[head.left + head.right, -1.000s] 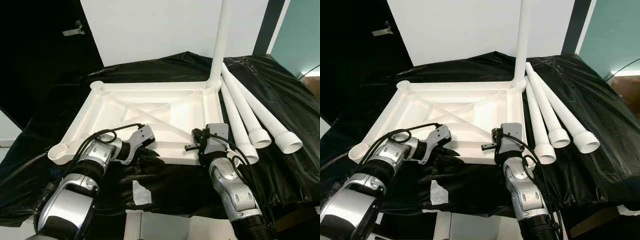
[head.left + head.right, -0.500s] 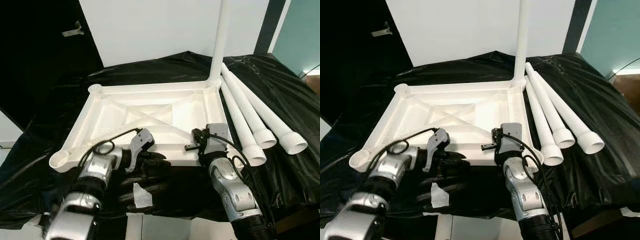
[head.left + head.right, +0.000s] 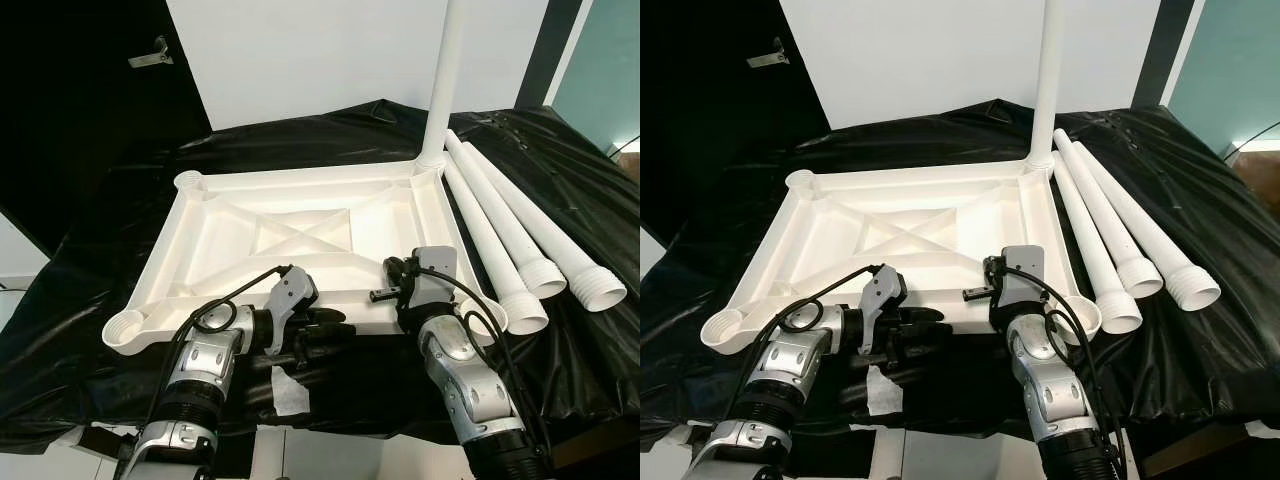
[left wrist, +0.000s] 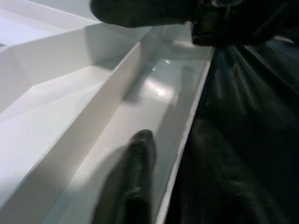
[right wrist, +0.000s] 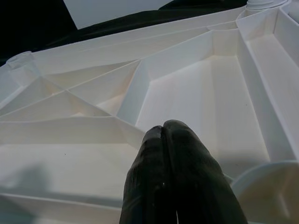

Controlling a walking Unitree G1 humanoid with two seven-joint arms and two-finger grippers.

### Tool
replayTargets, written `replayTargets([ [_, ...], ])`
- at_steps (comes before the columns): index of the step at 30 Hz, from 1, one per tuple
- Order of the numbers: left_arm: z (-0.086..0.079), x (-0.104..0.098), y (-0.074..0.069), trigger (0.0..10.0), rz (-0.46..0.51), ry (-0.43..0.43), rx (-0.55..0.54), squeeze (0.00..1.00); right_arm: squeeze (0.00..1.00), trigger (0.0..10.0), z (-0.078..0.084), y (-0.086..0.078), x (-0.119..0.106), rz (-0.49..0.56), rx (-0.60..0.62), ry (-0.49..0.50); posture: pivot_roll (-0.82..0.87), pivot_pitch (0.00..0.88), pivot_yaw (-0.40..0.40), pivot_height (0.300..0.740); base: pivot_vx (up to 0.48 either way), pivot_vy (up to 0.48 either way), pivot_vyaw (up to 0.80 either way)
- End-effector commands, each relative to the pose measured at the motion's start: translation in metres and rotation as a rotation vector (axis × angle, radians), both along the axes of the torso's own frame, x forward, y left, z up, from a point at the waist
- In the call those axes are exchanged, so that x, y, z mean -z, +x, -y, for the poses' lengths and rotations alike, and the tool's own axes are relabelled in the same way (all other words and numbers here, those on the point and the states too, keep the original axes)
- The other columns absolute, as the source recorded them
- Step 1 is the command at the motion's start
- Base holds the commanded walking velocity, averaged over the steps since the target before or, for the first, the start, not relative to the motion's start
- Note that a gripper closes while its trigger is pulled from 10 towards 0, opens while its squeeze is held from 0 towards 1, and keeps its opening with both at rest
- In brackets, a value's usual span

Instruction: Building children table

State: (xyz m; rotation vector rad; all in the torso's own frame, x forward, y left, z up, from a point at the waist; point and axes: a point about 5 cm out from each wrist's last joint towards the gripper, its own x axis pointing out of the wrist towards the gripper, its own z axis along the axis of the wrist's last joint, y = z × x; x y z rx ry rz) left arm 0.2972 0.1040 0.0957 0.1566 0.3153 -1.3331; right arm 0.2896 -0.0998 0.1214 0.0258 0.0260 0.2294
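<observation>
The white table top lies upside down on a black sheet, ribs facing up. One white leg stands upright in its far right corner socket. Three loose legs lie side by side to the right. My left gripper is at the near rim, open, with one finger inside the rim channel and the other outside it. My right gripper is shut on nothing and hovers over the near right part, close to the corner socket.
A scrap of white tape sits on the sheet just before the near rim. The near left corner socket stands open. The sheet drops off at the front edge. A white wall stands behind, with a dark door at the left.
My left arm has swung in and to the right along the near rim, and its fingers now straddle that rim. The right arm has stayed put.
</observation>
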Motion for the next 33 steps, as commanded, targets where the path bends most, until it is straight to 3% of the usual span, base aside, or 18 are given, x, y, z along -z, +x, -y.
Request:
replayTargets([
  [1, -0.016, 0.027, 0.014, 10.0, 0.061, 0.141, -0.582, 1.00, 0.00, 10.0, -0.001, -0.001, 0.004, -0.023, -0.005, 0.008, -0.13, 0.025, 0.064, 0.740, 0.000, 0.000, 0.00],
  [4, -0.014, 0.023, 0.012, 10.0, 0.125, 0.153, -0.537, 1.00, 0.00, 10.0, -0.001, -0.001, 0.004, -0.023, -0.004, 0.008, -0.13, 0.027, 0.063, 0.740, 0.000, 0.000, 0.00],
  [5, -0.013, 0.021, 0.010, 10.0, 0.138, 0.138, -0.521, 0.00, 0.00, 10.0, -0.001, -0.001, 0.004, -0.023, -0.004, 0.008, -0.13, 0.027, 0.063, 0.740, 0.000, 0.000, 0.00],
  [7, -0.011, 0.016, 0.007, 10.0, 0.161, 0.101, -0.481, 0.00, 0.00, 10.0, -0.001, -0.001, 0.004, -0.023, -0.006, 0.008, -0.13, 0.027, 0.063, 0.740, 0.000, 0.000, 0.00],
  [9, -0.012, 0.009, -0.003, 10.0, 0.135, 0.014, -0.358, 0.00, 0.00, 10.0, -0.001, -0.001, 0.004, -0.021, -0.004, 0.008, -0.13, 0.028, 0.064, 0.740, 0.000, 0.000, 0.00],
  [10, -0.012, 0.009, -0.003, 10.0, 0.135, 0.014, -0.358, 0.00, 0.00, 10.0, -0.001, -0.001, 0.004, -0.021, -0.004, 0.008, -0.13, 0.028, 0.064, 0.740, 0.000, 0.000, 0.00],
  [14, -0.032, -0.011, -0.021, 10.0, 0.119, -0.114, -0.151, 0.00, 0.00, 10.0, 0.000, -0.002, 0.004, -0.023, -0.002, 0.008, -0.12, 0.029, 0.062, 0.740, 0.000, 0.000, 0.00],
  [17, -0.038, -0.018, -0.026, 10.0, 0.114, -0.138, -0.086, 0.00, 0.00, 10.0, -0.001, -0.002, 0.004, -0.023, -0.005, 0.008, -0.12, 0.029, 0.061, 0.740, 0.000, 0.000, 0.00],
  [20, -0.040, -0.022, -0.027, 10.0, 0.125, -0.152, -0.071, 0.00, 0.00, 10.0, -0.002, -0.001, 0.003, -0.018, -0.007, 0.008, -0.12, 0.029, 0.061, 0.740, 0.000, 0.000, 0.00],
  [21, -0.040, -0.031, -0.027, 10.0, 0.132, -0.205, -0.060, 0.00, 0.00, 10.0, -0.002, -0.001, 0.001, -0.010, -0.005, 0.011, -0.12, 0.027, 0.061, 0.740, 0.000, 0.000, 0.00],
  [27, -0.038, -0.049, -0.026, 10.0, 0.153, -0.297, -0.046, 0.00, 0.00, 10.0, 0.002, 0.000, -0.002, 0.001, 0.011, 0.016, -0.14, 0.021, 0.064, 0.740, 0.000, 0.000, 0.00],
  [32, -0.033, -0.059, -0.014, 10.0, 0.171, -0.352, -0.114, 0.00, 0.00, 10.0, 0.007, 0.000, -0.015, 0.047, 0.056, 0.018, -0.14, 0.021, 0.064, 0.740, 0.000, 0.000, 0.00],
  [33, -0.029, -0.060, -0.007, 10.0, 0.185, -0.365, -0.171, 0.00, 0.00, 10.0, 0.014, 0.002, -0.021, 0.067, 0.112, 0.011, -0.14, 0.024, 0.063, 0.740, 0.000, 0.000, 0.00],
])
